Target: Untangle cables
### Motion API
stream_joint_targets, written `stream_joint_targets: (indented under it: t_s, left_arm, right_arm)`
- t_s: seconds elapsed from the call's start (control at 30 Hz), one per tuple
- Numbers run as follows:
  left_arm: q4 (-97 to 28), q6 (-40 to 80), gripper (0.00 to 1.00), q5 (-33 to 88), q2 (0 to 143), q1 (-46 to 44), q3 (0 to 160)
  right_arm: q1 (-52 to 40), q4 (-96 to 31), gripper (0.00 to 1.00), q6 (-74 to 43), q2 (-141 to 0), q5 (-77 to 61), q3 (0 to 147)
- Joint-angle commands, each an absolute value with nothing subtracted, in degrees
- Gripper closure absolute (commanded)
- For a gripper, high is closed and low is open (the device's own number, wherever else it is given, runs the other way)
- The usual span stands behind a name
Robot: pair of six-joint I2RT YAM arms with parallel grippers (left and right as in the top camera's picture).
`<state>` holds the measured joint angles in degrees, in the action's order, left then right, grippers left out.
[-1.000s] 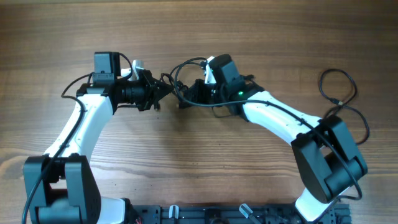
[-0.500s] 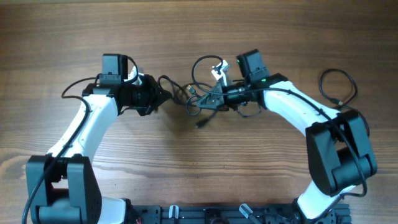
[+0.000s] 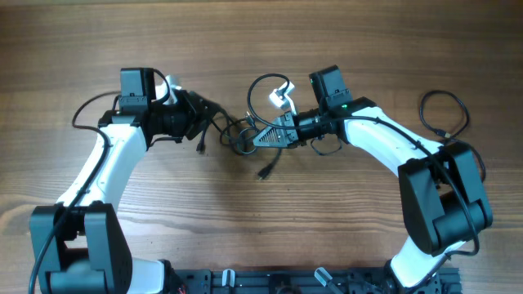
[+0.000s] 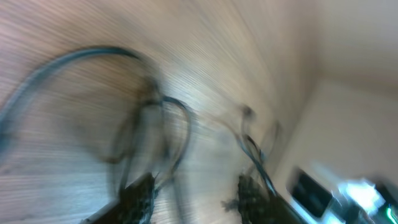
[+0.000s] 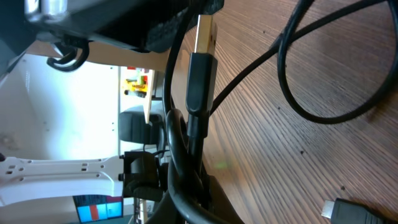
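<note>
The cables lie as a knotted black bundle between my two grippers. My right gripper is shut on strands of this bundle. In the right wrist view the gripper squeezes thick strands, and a USB plug sticks out beyond them. One loop arcs behind the bundle, and a loose plug end rests on the wood in front. My left gripper sits just left of the knot. Its view is blurred, but the gripper stands open, with cables ahead of it.
A separate black cable loops on the wooden table at the far right, near the right arm's base. Another plug lies on the wood in the right wrist view. The arm bases stand along the front edge.
My left gripper has opened and stayed about where it was. My right gripper earlier pulled the bundle to the right and now holds still.
</note>
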<state>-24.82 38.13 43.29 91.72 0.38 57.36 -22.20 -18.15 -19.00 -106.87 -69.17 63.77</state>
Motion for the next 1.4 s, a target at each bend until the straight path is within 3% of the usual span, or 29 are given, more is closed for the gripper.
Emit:
stream_joint_targets:
  t_s: [0.0,0.03,0.07,0.13,0.2,0.3,0.4,0.57,0.67,0.77,0.8,0.83,0.87,0.9,1.07,1.17,1.27,1.3,1.33,1.37]
  left_arm:
    - [-24.18,21.78,0.36,56.99,91.79,0.16,57.43]
    - [-24.23,21.61,0.43,57.01,91.79,0.16,57.43]
    - [-24.45,21.58,0.08,56.97,91.79,0.16,57.43]
    - [-25.45,20.71,0.17,57.36,91.79,0.4,57.43]
    - [-24.18,13.37,0.34,59.35,91.77,0.1,57.43]
    - [-24.4,2.52,0.46,59.33,91.72,-0.97,57.43]
    - [-24.93,-5.76,0.52,56.12,91.72,-3.97,57.43]
    - [-25.85,-8.91,0.55,43.77,91.72,-11.05,57.41]
    - [-25.93,-9.23,0.76,39.7,91.72,-12.95,57.41]
    - [-25.91,-8.58,0.82,38.87,91.72,-12.95,57.41]
    - [-25.93,-8.58,0.78,38.87,91.72,-12.97,57.41]
    - [-25.93,-8.4,0.59,38.81,91.72,-12.95,57.41]
    - [-25.89,-6.68,0.21,37.54,91.72,-12.95,57.43]
    - [-25.76,-4.01,0.03,35.09,91.64,-12.91,57.52]
    - [-33.06,3.73,0.0,33.91,84.51,-11.07,61.73]
    - [-36.21,7.55,0.0,24.25,78.65,-11.07,61.91]
    - [-36.12,9.65,0.13,19.68,72.4,-11.14,61.91]
    - [-35.35,9.63,0.5,19.66,71.05,-11.14,61.91]
    - [-34.87,9.37,0.57,19.66,70.57,-11.14,61.91]
    - [-34.28,8.14,0.53,19.7,70.5,-11.14,61.89]
  right_arm:
    - [-22.33,-17.17,0.96,-17.32,-107.26,-71.85,63.46]
    - [-22.33,-17.15,0.96,-15.99,-107.26,-71.79,63.46]
    - [-22.33,-17.19,0.96,-14.92,-107.26,-70.83,63.46]
    - [-22.33,-17.19,0.96,-14.98,-107.26,-67.57,63.46]
    - [-22.33,-16.88,0.96,-14.98,-107.26,-66.26,63.46]
    - [-22.33,-16.75,0.96,-15.0,-107.26,-66.28,63.46]
    - [-22.35,-17.19,0.96,-14.98,-107.26,-66.5,63.46]
    - [-22.33,-18.02,0.96,-14.66,-107.26,-66.48,63.46]
    - [-22.33,-18.02,0.96,-13.82,-107.26,-66.46,63.46]
    - [-22.33,-18.02,0.96,-13.65,-107.26,-66.46,63.46]
    - [-22.33,-18.0,0.96,-13.65,-107.26,-66.39,63.46]
    - [-22.31,-18.0,0.96,-13.67,-107.26,-65.69,63.46]
    - [-22.28,-18.0,0.96,-13.65,-107.26,-64.58,63.46]
    - [-22.28,-18.04,0.96,-13.69,-107.26,-63.35,63.46]
    - [-22.28,-18.04,0.96,-13.69,-107.26,-61.28,63.46]
    - [-22.28,-18.09,0.96,-13.67,-107.26,-59.24,63.46]
    - [-22.28,-18.06,0.96,-13.69,-107.26,-59.09,63.46]
    - [-22.28,-18.06,0.96,-13.69,-107.26,-59.11,63.46]
    - [-22.28,-18.09,0.96,-13.67,-107.26,-59.16,63.46]
    - [-22.28,-18.06,0.96,-13.65,-107.26,-59.4,63.46]
